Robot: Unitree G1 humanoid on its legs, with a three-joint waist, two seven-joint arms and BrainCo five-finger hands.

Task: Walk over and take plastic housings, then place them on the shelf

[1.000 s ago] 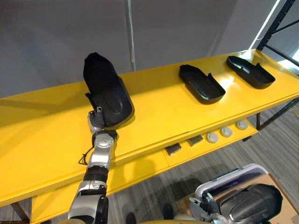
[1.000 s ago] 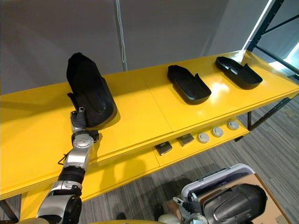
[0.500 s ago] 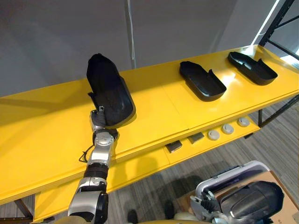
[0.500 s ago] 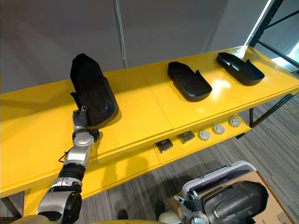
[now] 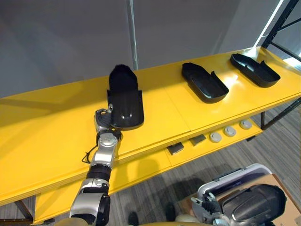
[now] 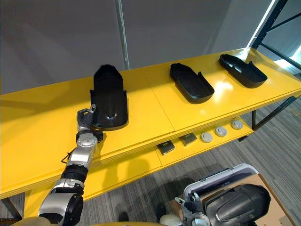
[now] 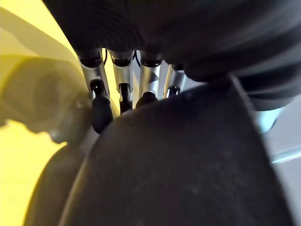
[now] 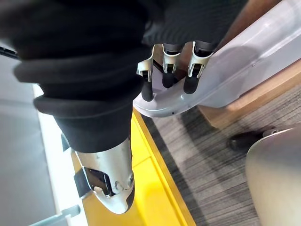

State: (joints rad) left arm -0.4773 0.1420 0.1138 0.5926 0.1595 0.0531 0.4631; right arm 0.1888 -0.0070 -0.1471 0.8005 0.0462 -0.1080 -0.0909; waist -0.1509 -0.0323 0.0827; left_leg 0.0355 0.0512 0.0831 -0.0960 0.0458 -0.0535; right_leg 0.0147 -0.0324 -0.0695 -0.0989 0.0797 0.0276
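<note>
Closest to the robot, the right hand (image 8: pixel 167 70) is hanging low beside a grey bin (image 8: pixel 235 75), its fingers lying loose and holding nothing, tips against the bin's rim. Further out, the left hand (image 5: pixel 104 121) is reaching over the front edge of the yellow shelf (image 5: pixel 42 132) and is meeting the near left corner of the black plastic housing (image 5: pixel 125 100). In the left wrist view its fingers (image 7: pixel 95 80) are running straight toward the housing's edge with their tips passing behind it, and they are opening to release it. The housing is tilted, its far end still raised off the shelf, directly beyond the fingers, with its long axis pointing away from the hand toward the rear wall. The left hand is far nearer to it than the right, so any release and withdrawal is likely falling to that arm. The housing is showing as a glossy, shallow shell, hollow side up, rounded at both ends. Farther along the shelf, a second housing (image 5: pixel 205 83) and a third housing (image 5: pixel 254 70) are lying well apart.
</note>
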